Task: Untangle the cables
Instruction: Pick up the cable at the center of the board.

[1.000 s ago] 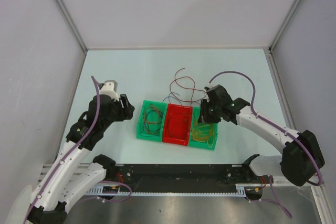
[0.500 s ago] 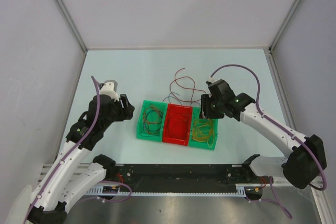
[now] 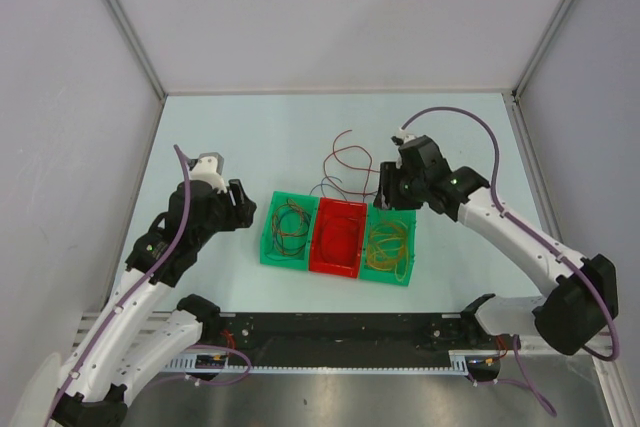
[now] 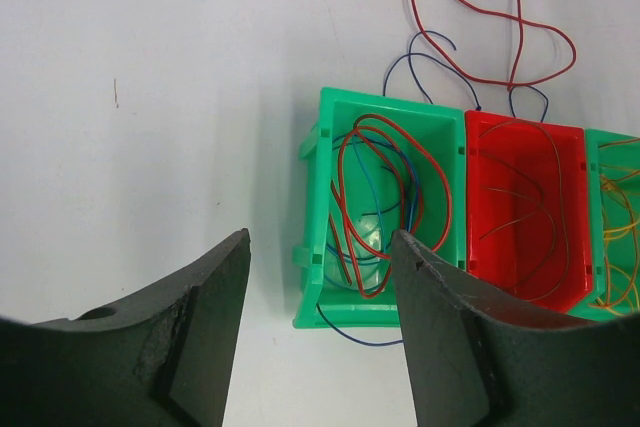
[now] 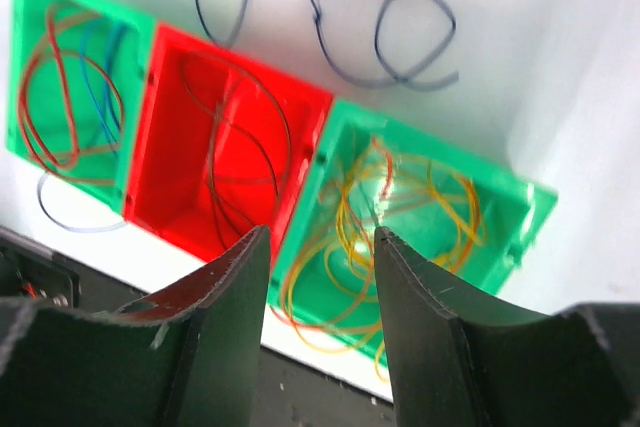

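Observation:
Loose red cable (image 3: 346, 153) and blue cable (image 3: 331, 187) lie looped on the table behind three bins. The left green bin (image 3: 287, 232) holds red and blue cables (image 4: 385, 182). The red bin (image 3: 338, 237) holds thin dark cables (image 5: 235, 147). The right green bin (image 3: 388, 245) holds yellow-orange cables (image 5: 400, 222). My left gripper (image 3: 241, 209) is open and empty, raised at the left of the left green bin (image 4: 320, 247). My right gripper (image 3: 388, 190) is open and empty, above the back edge of the right green bin (image 5: 322, 237).
A blue cable end (image 4: 360, 335) hangs out over the near wall of the left green bin. The black rail (image 3: 340, 337) with the arm bases runs along the near edge. Grey walls close in the left, back and right sides.
My right gripper has moved back and up, from over the right green bin to its rear edge near the loose cables. The left arm has not moved.

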Tool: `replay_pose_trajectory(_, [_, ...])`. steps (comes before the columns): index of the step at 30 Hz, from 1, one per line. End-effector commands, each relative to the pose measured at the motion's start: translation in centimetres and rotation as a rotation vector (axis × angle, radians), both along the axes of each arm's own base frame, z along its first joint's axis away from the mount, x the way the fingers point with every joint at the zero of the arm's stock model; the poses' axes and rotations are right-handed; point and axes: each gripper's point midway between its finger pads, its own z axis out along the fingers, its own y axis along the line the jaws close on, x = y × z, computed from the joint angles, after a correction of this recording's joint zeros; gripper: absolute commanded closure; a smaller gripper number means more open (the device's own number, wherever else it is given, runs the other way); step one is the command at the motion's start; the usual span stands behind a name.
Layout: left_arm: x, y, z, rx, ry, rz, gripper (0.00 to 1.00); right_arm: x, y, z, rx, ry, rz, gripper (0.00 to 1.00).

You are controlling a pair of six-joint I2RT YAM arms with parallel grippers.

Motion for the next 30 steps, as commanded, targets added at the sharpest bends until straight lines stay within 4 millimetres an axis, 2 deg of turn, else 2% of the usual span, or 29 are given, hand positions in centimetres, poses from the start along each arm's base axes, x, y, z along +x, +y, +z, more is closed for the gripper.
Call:
replay_pose_trajectory(1, [0.4, 0.0, 0.5, 0.001, -0.029, -0.004, 0.37, 4.0, 1.6, 3.0, 0.054, -0.113, 0.0, 0.5])
replay_pose_trajectory(2, [0.4, 0.0, 0.5, 0.001, -0.027, -0.005, 0.37, 4.5, 1.6, 3.2, 0.052, -0.122, -0.002, 0.5])
replay_pose_trajectory(3, [0.4, 0.0, 0.5, 0.001, -0.027, -0.005, 0.37, 5.1, 1.5, 2.6, 0.034, -0.114, -0.007, 0.5])
replay_pose_trajectory(4, [0.4, -0.1, 0.4, 0.001, -0.025, -0.008, 0.37, 5.9, 1.6, 3.3, 0.038, -0.132, -0.011, 0.5])
replay_pose_trajectory(6, [0.4, -0.1, 0.4, 0.001, -0.024, -0.008, 0.37, 6.9, 1.5, 3.1, 0.014, -0.138, -0.021, 0.5])
replay_pose_trajectory(9, [0.4, -0.1, 0.4, -0.001, -0.023, -0.011, 0.37, 8.8, 1.3, 2.3, -0.024, -0.126, -0.046, 0.51])
replay_pose_trajectory(10, [0.4, -0.2, 0.4, -0.001, -0.021, -0.014, 0.36, 9.7, 0.9, 1.1, -0.06, -0.113, -0.07, 0.51])
replay_pose_trajectory(11, [0.4, -0.2, 0.4, 0.001, -0.022, -0.013, 0.37, 10.5, 1.0, 1.6, -0.061, -0.123, -0.078, 0.51])
replay_pose_trajectory(13, [0.4, -0.2, 0.3, 0.0, -0.02, -0.014, 0.36, 11.7, 0.7, -0.1, -0.115, -0.097, -0.106, 0.52])
replay_pose_trajectory(15, [0.5, -0.2, 0.4, -0.002, -0.024, -0.016, 0.36, 13.1, 0.6, -0.3, -0.145, -0.099, -0.129, 0.53])
replay_pose_trajectory(16, [0.4, -0.3, 0.3, -0.002, -0.021, -0.017, 0.36, 13.7, 0.5, -1.9, -0.171, -0.066, -0.139, 0.54])
replay_pose_trajectory(17, [0.4, -0.2, 0.4, -0.002, -0.022, -0.017, 0.37, 14.5, 0.9, -1.4, -0.164, -0.075, -0.145, 0.54])
replay_pose_trajectory(19, [0.4, -0.2, 0.4, -0.003, -0.024, -0.017, 0.36, 15.2, 1.3, -2.4, -0.177, -0.052, -0.147, 0.55])
replay_pose_trajectory(20, [0.4, -0.3, 0.4, -0.003, -0.025, -0.017, 0.36, 15.7, 1.5, -3.5, -0.195, -0.03, -0.147, 0.56])
replay_pose_trajectory(22, [0.4, -0.2, 0.5, -0.003, -0.027, -0.016, 0.36, 16.8, 1.7, -3.5, -0.205, -0.032, -0.159, 0.57])
replay_pose_trajectory(23, [0.4, -0.2, 0.5, -0.003, -0.027, -0.016, 0.36, 17.3, 1.7, -4.8, -0.225, -0.013, -0.169, 0.57])
replay_pose_trajectory(24, [0.4, -0.3, 0.4, -0.004, -0.026, -0.017, 0.36, 18.0, 2.0, -4.4, -0.216, -0.025, -0.174, 0.57])
replay_pose_trajectory(27, [0.4, -0.2, 0.5, -0.005, -0.029, -0.017, 0.36, 18.8, 2.2, -6.2, -0.215, 0.016, -0.181, 0.57])
replay_pose_trajectory(29, [0.4, -0.3, 0.5, -0.005, -0.028, -0.018, 0.36, 19.5, 2.6, -6.5, -0.213, 0.021, -0.185, 0.57])
replay_pose_trajectory(30, [0.4, -0.3, 0.5, -0.008, -0.031, -0.019, 0.36, 19.6, 2.6, -7.7, -0.226, 0.048, -0.187, 0.58])
